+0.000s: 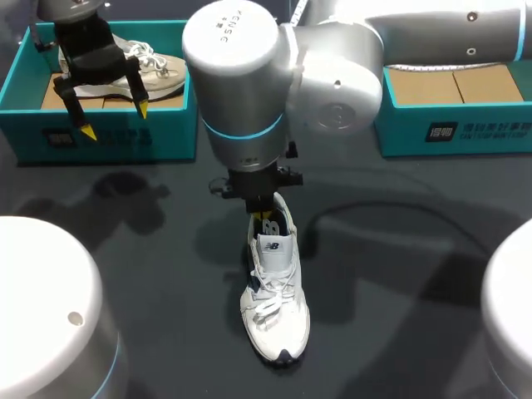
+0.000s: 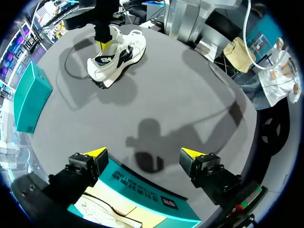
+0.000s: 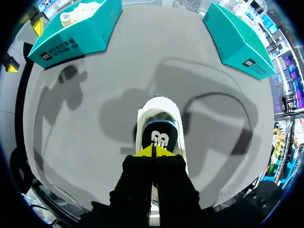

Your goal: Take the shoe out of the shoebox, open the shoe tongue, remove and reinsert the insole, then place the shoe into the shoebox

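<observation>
Hanging over the near wall of the left-hand teal cardboard shoebox [image 1: 125,143], the left gripper [image 1: 115,120] holds its two yellow-tipped fingers wide apart, with nothing between them. White print, on a dark label in the head view, shows on that wall just below the fingertips. Behind the fingers, inside the box, a cream laced sneaker [image 1: 156,71] lies on the brown cardboard lining. Further right, out on the dark grey table [image 1: 125,216], the white laced sneaker with a dark toe bumper [image 1: 274,307] stands upright on its sole, well apart from both boxes. The right gripper [image 1: 264,218] points straight down at the shoe's opening. Its fingers are drawn narrow, their yellow tips pressed together at the dark insole inside the shoe. Whether a thin edge of the insole is caught between them cannot be told. A white logo marks the insole just ahead of the tips, with a second logo tab lower, above the laces. Rightmost stands the second teal cardboard shoebox [image 1: 490,133], with white print on its near wall and brown cardboard inside.
</observation>
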`<control>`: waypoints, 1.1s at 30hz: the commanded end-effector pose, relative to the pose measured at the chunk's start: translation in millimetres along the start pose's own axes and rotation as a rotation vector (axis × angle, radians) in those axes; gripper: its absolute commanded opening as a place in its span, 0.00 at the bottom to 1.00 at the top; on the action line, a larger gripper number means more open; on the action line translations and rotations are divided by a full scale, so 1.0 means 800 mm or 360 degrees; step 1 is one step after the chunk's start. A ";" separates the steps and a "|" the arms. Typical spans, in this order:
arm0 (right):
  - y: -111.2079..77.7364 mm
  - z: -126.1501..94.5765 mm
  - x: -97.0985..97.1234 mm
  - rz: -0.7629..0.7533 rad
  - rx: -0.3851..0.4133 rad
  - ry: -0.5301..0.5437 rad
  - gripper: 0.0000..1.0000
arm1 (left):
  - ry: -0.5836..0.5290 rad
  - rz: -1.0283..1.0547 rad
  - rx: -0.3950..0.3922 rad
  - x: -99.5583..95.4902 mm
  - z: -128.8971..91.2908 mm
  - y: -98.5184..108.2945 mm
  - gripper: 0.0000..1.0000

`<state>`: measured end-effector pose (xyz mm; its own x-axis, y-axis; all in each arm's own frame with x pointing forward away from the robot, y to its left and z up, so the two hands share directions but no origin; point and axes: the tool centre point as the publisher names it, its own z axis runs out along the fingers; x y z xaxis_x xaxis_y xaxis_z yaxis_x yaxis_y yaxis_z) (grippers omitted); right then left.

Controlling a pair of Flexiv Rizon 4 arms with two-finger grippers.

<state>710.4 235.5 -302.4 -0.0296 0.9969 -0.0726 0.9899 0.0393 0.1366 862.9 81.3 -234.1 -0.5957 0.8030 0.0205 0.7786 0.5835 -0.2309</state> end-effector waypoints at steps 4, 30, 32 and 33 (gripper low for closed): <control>-0.009 0.028 -0.007 0.0036 -0.0006 -0.0082 0.00 | -0.0001 0.0000 -0.0004 0.001 0.000 -0.001 1.00; -0.023 0.075 -0.001 0.0135 -0.0028 -0.0345 0.00 | -0.0001 0.0000 -0.0004 0.001 0.000 -0.001 1.00; -0.023 0.066 0.001 0.0145 -0.0047 -0.0364 0.00 | -0.0001 0.0000 -0.0004 0.001 0.000 -0.001 1.00; -0.023 0.063 0.001 0.0150 -0.0057 -0.0368 0.00 | -0.0001 0.0000 -0.0004 0.001 0.000 -0.001 1.00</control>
<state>710.5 223.3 -364.7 -0.0450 0.9727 -0.2278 0.9916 0.0713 0.1084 862.8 81.3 -234.0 -0.5957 0.8029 0.0204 0.7784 0.5834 -0.2316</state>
